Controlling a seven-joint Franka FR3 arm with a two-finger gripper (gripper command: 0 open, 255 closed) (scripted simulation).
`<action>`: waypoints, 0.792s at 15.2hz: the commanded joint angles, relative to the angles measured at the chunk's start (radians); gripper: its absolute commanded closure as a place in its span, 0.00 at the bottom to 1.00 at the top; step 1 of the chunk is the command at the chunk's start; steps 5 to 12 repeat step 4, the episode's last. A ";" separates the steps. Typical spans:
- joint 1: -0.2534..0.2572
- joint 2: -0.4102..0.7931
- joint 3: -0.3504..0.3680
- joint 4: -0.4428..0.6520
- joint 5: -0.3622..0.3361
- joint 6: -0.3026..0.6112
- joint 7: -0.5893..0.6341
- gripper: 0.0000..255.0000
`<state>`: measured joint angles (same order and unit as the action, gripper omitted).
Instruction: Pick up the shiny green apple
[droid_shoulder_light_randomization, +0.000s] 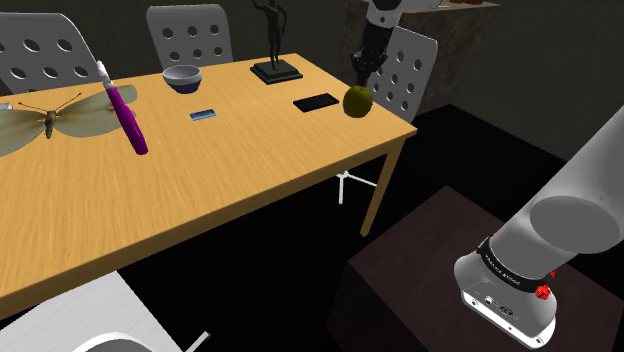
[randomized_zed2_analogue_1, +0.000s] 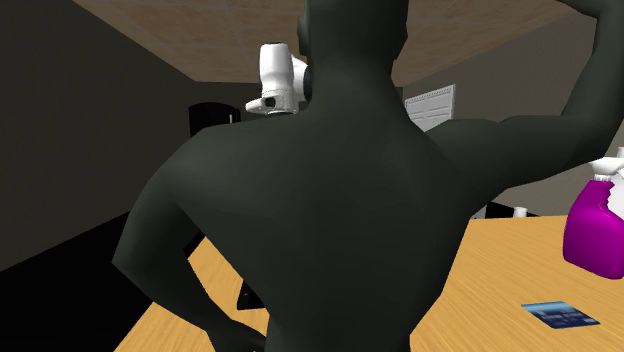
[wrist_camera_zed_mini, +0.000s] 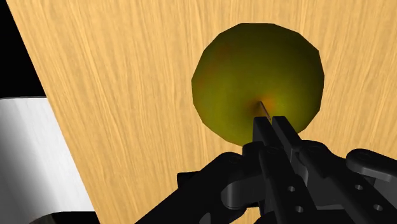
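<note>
The apple (droid_shoulder_light_randomization: 358, 101) is round and smooth, yellow-green with a brownish dip at its stem. It sits near a corner of the wooden bench (droid_shoulder_light_randomization: 220, 190), beside a flat black slab (droid_shoulder_light_randomization: 316, 102). The black gripper (wrist_camera_zed_mini: 270, 122) hangs just over the apple, its two fingers pressed together with nothing between them. The bench has long, pale grain stripes. The letters on the arm's black band (droid_shoulder_light_randomization: 515, 268) are too small to read.

The yellow-green apple (droid_shoulder_light_randomization: 358, 101) sits near the wooden table's (droid_shoulder_light_randomization: 250, 170) far right corner, the gripper (droid_shoulder_light_randomization: 362, 70) just above it; a black phone (droid_shoulder_light_randomization: 316, 102) lies just left, a dark statuette (droid_shoulder_light_randomization: 275, 50) farther left
</note>
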<state>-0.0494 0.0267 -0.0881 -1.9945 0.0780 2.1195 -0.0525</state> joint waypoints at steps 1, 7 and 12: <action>0.000 -0.006 0.000 0.018 -0.002 -0.024 0.003 1.00; 0.000 -0.010 0.000 0.029 -0.003 -0.039 0.005 1.00; 0.000 -0.010 0.000 0.029 -0.003 -0.039 0.005 1.00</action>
